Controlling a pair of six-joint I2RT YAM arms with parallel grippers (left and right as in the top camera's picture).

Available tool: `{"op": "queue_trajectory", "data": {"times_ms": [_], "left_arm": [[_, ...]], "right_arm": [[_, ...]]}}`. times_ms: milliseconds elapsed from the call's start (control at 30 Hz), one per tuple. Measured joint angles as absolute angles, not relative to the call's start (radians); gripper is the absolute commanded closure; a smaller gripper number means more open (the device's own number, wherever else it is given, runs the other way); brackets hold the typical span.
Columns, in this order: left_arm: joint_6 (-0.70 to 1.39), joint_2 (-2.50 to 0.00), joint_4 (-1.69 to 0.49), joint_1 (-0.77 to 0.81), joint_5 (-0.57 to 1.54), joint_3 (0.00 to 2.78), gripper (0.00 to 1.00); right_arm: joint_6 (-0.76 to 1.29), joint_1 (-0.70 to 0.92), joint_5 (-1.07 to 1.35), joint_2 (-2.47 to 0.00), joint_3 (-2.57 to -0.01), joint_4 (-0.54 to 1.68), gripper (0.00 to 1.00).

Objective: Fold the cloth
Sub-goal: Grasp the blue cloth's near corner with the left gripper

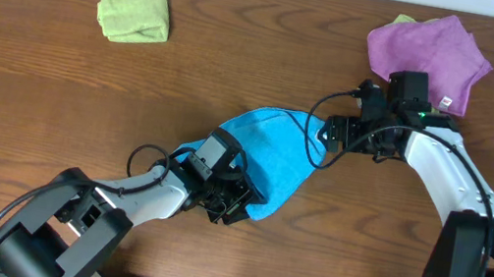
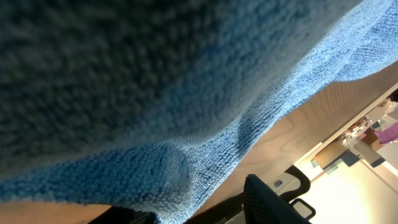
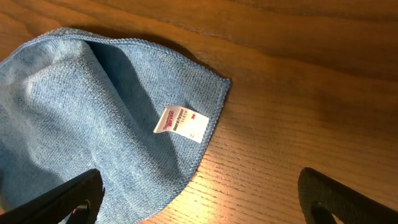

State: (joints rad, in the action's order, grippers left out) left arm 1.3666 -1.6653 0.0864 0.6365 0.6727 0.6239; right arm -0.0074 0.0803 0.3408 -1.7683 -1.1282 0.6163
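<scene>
At the near edge of the rumpled sky-blue microfibre cloth (image 1: 270, 152), mid brown wooden worktop (image 1: 34, 105), the left hand (image 1: 227, 200) is closing its grip. The right hand (image 1: 328, 141), spread wide and empty, hovers by the far corner, probably to lift it for folding.

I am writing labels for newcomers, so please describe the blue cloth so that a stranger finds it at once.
On the wooden table, look at the middle, between the left arm and the right arm. There lies a rumpled sky-blue cloth with a small white tag. Its neighbours, a lime-green cloth and a purple cloth, lie apart near the far edge.
</scene>
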Motion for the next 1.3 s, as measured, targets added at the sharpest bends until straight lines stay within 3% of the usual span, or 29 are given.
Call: {"op": "queue_trajectory", "data": {"times_ms": [67, 100, 700, 900, 1133, 1300], "left_arm": [[1.348, -1.665, 0.086, 0.636, 0.67, 0.624, 0.89], [1.344, -1.665, 0.086, 0.637, 0.669, 0.623, 0.94], [1.184, -1.666, 0.087, 0.617, 0.789, 0.623, 0.94], [1.177, -1.666, 0.087, 0.617, 0.813, 0.623, 0.94], [1.176, -1.666, 0.087, 0.615, 0.836, 0.623, 0.94], [1.169, -1.666, 0.087, 0.581, 0.863, 0.623, 0.94]], "right_arm": [[-0.007, 0.08, 0.341, -1.768, -1.128, 0.617, 0.01], [-0.007, 0.08, 0.341, -1.768, -1.128, 0.617, 0.01], [-0.006, 0.08, 0.347, -1.777, -1.114, 0.471, 0.04], [-0.004, 0.08, 0.405, -1.896, -1.113, 0.452, 0.06], [-0.006, 0.08, 0.453, -1.912, -1.117, 0.445, 0.18], [-0.004, 0.08, 0.468, -1.916, -1.117, 0.445, 0.19]]}}
